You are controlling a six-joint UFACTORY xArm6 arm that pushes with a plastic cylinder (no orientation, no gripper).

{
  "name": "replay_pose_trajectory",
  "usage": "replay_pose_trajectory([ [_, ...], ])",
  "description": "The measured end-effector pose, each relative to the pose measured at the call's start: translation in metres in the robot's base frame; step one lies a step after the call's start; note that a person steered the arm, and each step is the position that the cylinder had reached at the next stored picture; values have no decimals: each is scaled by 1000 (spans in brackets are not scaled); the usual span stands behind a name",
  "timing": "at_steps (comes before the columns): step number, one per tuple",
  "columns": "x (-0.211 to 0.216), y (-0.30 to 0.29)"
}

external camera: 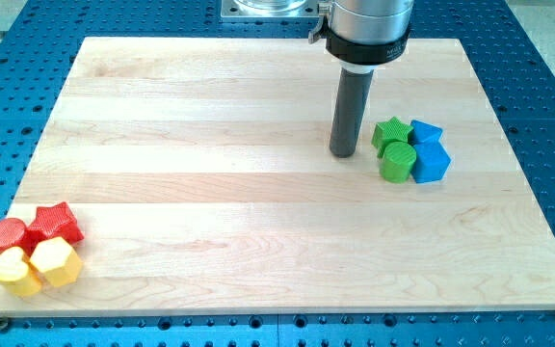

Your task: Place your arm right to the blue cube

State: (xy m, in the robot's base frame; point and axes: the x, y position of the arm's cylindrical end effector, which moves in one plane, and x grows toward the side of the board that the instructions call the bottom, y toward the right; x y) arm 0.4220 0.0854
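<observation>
The tip (343, 154) stood left of the green blocks (393, 149); the blue cube (432, 163) lay beyond, toward the tabletop's (258, 193) right edge (no gripper fitted, just a rod).

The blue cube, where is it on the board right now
The blue cube sits at the view's right, middle height, touching the green cylinder on its left, below a blue triangular block. My tip stands left of the cluster.

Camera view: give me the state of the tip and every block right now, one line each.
My tip: on the board, left of the green and blue cluster, apart from it.
Green star: touching green cylinder.
Green cylinder: upright, against blue cube.
Blue cube: right of green cylinder.
Blue triangle: behind cube.
Red and yellow blocks: clustered bottom left.
</observation>
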Motion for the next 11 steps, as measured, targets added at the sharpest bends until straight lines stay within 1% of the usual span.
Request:
replay_pose_trajectory([
  [4,-3,1],
  [5,-59,8],
  [6,-82,73],
  [7,-74,175],
  [8,-18,216],
  [9,35,187],
  [10,46,147],
  [11,43,115],
])
